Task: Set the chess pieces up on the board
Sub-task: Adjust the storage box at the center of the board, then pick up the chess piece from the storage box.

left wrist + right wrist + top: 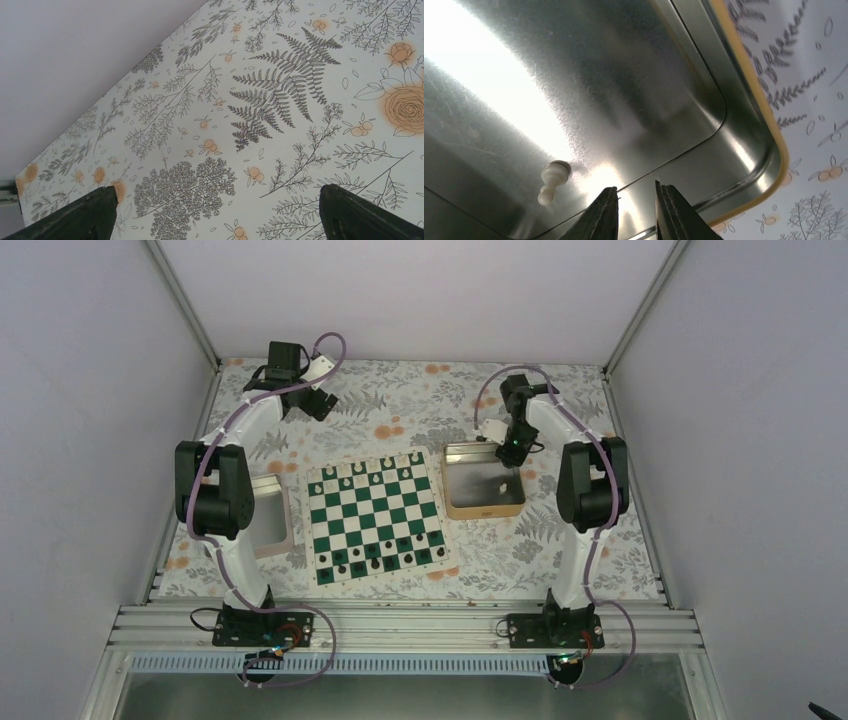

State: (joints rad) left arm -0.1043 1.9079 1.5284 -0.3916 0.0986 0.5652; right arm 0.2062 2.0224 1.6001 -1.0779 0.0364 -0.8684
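Green-and-white board (376,522) lies at table centre in the top view, slightly turned. Cream chess pieces (360,469) stand along its two far rows, and dark pieces (372,552) stand along the near rows. Tan tin (485,512) sits just right of the board, with one loose cream piece (503,485) inside. Right gripper (512,452) hangs over the tin's far part. Left gripper (318,402) is over the floral tablecloth (400,405) toward the far-left corner, well apart from the board. Grey tray (287,525) sits left of the board, partly hidden by the left arm.

Left wrist: left fingers (85,215) are spread wide with nothing between them, only tablecloth below.

Right wrist: right fingers (674,212) are nearly together with a thin gap, gripping nothing. They are above the tin's metal floor near a rounded corner. The loose cream piece (551,182), pawn-shaped, lies on its side just left of the fingertips, apart from them.
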